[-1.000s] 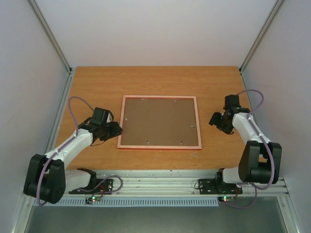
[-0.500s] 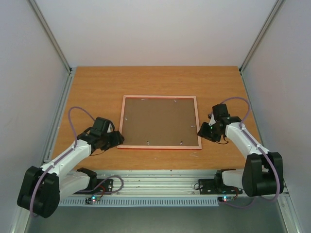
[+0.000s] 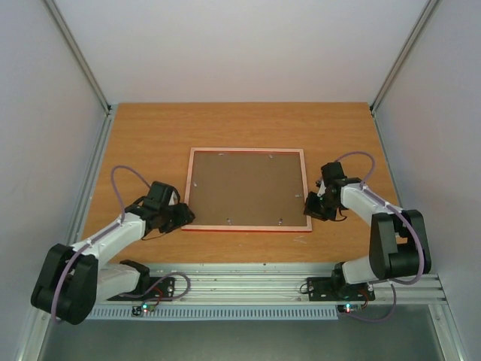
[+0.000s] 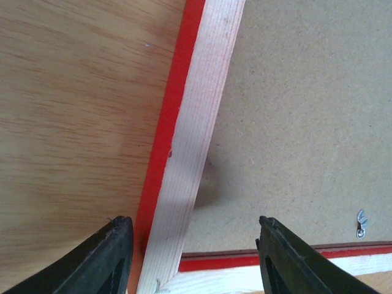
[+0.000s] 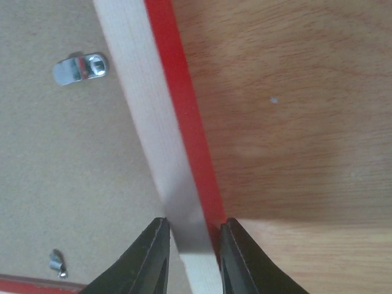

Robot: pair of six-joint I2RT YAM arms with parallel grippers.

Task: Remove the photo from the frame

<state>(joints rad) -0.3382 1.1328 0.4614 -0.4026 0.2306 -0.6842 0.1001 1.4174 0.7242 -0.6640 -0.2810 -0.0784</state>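
The frame [image 3: 246, 150] lies face down in the middle of the table, its pale wooden back and thin red outer edge up. A brown backing board [image 3: 246, 188] fills it. The photo is hidden under that board. My left gripper [image 3: 183, 216] is open, its fingers straddling the frame's left rail [image 4: 202, 104] close to the near-left corner, without touching it. In the left wrist view the left gripper [image 4: 193, 222] has the corner joint between its tips. My right gripper [image 5: 194, 223] is shut on the frame's right rail [image 5: 144, 104], one finger on each side.
Small metal turn tabs [image 5: 79, 68] hold the backing board along its edges; another tab [image 4: 362, 222] sits near the bottom rail. The wooden tabletop [image 3: 150, 135] is bordered by white walls and a metal rail [image 3: 248, 274] at the near edge.
The right arm swung left onto the frame's right rail and its jaws narrowed around it. The left gripper crept right and nearer, to the frame's near-left corner.
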